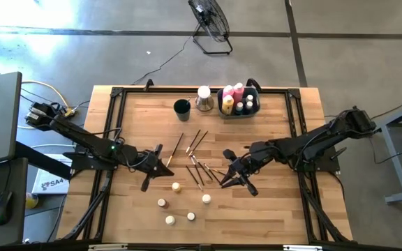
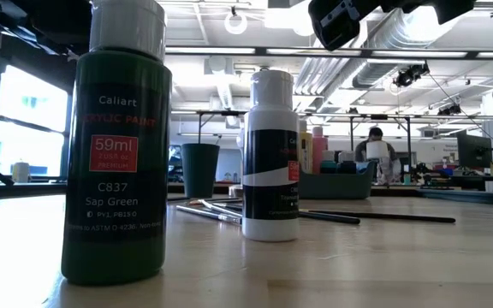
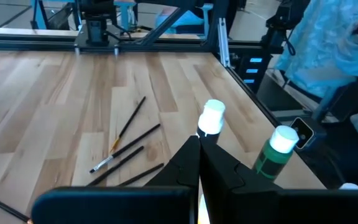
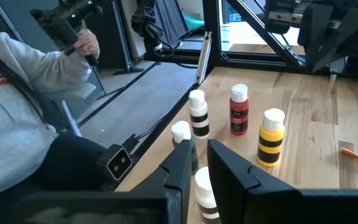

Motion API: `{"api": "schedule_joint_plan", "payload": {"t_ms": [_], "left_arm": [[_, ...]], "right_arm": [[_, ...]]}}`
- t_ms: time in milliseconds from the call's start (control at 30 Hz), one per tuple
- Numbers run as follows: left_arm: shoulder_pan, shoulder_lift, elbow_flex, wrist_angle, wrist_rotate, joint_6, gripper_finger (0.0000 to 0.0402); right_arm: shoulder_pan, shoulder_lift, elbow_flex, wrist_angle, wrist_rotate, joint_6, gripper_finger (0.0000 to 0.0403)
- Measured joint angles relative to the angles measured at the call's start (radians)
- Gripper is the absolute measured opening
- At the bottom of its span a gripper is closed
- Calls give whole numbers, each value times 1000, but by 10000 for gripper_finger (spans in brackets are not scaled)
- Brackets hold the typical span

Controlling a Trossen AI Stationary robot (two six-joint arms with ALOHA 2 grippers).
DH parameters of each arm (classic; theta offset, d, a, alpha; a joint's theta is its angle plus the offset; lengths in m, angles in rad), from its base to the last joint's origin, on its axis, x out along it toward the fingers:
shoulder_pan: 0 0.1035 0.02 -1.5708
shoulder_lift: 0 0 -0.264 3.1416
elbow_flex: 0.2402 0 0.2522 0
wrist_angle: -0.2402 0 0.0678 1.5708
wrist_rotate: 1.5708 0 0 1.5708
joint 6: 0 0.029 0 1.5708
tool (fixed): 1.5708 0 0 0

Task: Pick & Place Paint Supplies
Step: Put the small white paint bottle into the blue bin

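Bench [image 1: 271, 209]: pale wood planks, black frame.
Floor: grey concrete; fan [image 1: 211, 24] beyond far edge.
Left hand [image 1: 150, 169]: closed, empty.
Right hand [image 1: 234, 178]: narrow; hold unclear.

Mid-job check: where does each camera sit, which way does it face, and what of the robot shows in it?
High: above the table, looking straight down; left gripper and right gripper show by the brushes.
Low: at tabletop height, level past a green bottle into the room; an arm part at top.
Left wrist: over the shut left gripper at brushes and bottles.
Right wrist: over the right gripper at bottles by the table edge, a person beyond.
Shared: brushes in high and left wrist views.
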Motion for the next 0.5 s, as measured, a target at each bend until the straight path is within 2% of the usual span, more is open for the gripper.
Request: {"api": "schedule_joint_plan", "payload": {"t_ms": [233,500], "left_arm": [[0,0,0,-19,2,3,5],[0,0,0,-96,3,3,5]], "right_arm": [[0,0,0,0,5,8,45],[-3,0,0,0,87,2,45]]}}
